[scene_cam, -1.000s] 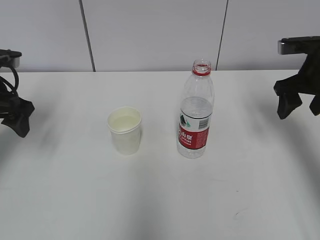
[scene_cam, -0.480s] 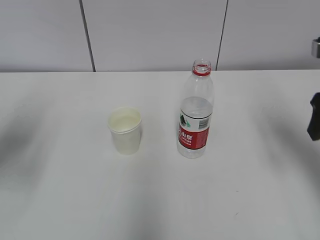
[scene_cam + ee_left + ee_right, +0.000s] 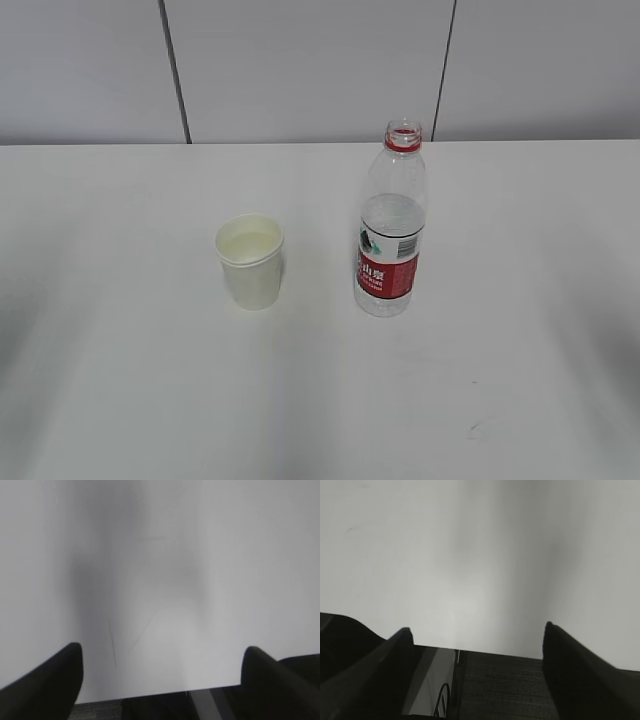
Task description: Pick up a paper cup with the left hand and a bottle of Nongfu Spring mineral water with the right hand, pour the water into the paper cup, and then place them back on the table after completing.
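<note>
In the exterior view, the paper cup [image 3: 250, 260] stands upright on the white tabletop [image 3: 120, 350], left of centre, with pale liquid visible inside it. Near it on the right, but not touching, stands the bottle of Nongfu Spring mineral water [image 3: 392, 222], upright, uncapped, with a red neck ring and a red label; the water [image 3: 391, 215] fills it to roughly the upper part of its body. Neither arm shows in this view. In the left wrist view, the left hand [image 3: 162, 667] hovers over the bare tabletop near its edge, its two black fingers [image 3: 47, 685] spread wide with nothing between them. In the right wrist view, the right hand [image 3: 477, 637] likewise hangs above the tabletop's edge, its dark fingers [image 3: 580, 675] set wide apart and holding nothing.
</note>
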